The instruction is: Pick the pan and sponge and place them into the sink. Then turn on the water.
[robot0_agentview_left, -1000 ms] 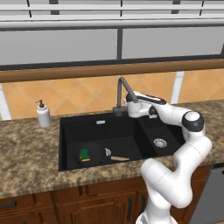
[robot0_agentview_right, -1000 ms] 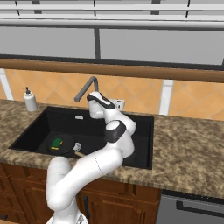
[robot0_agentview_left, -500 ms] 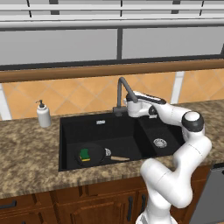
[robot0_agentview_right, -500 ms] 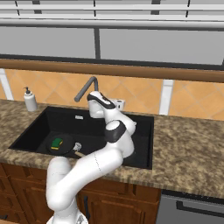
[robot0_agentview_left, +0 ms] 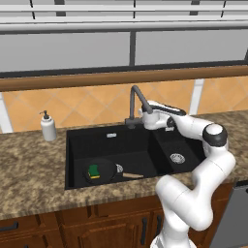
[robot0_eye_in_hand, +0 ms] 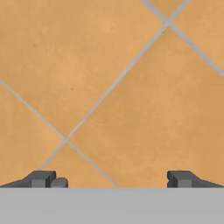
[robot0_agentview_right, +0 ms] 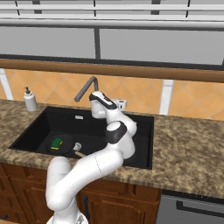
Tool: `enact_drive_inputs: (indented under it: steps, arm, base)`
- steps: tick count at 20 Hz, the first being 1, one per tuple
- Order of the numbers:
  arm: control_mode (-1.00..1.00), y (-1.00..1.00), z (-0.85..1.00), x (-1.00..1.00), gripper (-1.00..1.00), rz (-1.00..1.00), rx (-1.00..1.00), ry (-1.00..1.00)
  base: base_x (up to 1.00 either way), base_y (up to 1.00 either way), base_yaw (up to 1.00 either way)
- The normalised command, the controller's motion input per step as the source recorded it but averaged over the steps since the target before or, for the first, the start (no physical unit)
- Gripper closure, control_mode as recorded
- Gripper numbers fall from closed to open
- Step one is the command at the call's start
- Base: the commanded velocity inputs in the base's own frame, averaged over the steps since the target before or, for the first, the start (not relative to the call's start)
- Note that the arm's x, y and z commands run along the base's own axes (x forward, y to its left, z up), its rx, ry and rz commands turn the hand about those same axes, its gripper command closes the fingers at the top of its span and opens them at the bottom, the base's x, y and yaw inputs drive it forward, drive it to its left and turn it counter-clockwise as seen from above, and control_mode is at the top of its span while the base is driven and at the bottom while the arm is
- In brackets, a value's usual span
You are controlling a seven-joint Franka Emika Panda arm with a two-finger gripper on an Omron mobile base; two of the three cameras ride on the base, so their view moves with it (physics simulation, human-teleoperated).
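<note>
**Holding at the faucet, hand wide and empty**

Hanging over the far edge of the sink (robot0_agentview_left: 111, 140), just right of the faucet (robot0_agentview_left: 137, 99). Keeping the gripper (robot0_eye_in_hand: 113, 178) spread as wide as it goes and gripping nothing. Looking along the fingers straight at the orange backsplash tiles (robot0_eye_in_hand: 109, 87), with bare tile between the two tips.

Barely shifting over the last second. Staying at the same spot beside the faucet's base in both base views, with the jaws remaining fully apart. Disturbing nothing in the basin either.

Lying already in the near part of the larger left basin: the pan (robot0_agentview_left: 100, 170), with its wooden handle pointing right, and the sponge (robot0_agentview_left: 93, 171) resting on it, green face up. Counting both placements as done on that showing.

Leaving the water as the one remaining step, with the tap seemingly not yet turned on. Reading the stillness as lining up for that step rather than pulling away.

Probably needing a push or a pinch on the faucet's control next. Failing to make out from these views where that control sits, or whether a finger is touching the faucet at all. Risking a slide past the thin neck if the approach is off.

Standing well to the left on the counter, clear of all this: the soap dispenser (robot0_agentview_left: 48, 127).
</note>
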Motion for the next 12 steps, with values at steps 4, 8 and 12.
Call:
enact_drive_inputs:
  steps: [4,8,12]
  arm:
    - [-1.0,-0.38,0.0,0.0,-1.0,0.0,0.0,0.0]
    - [-1.0,-0.66,0.0,0.0,-1.0,0.0,0.01,0.0]
    - [-1.0,-0.82,-0.01,0.0,-1.0,0.0,0.01,0.0]
  base:
    - [0.0,0.0,0.0]
    - [0.0,0.0,0.0]
    - [0.0,0.0,0.0]
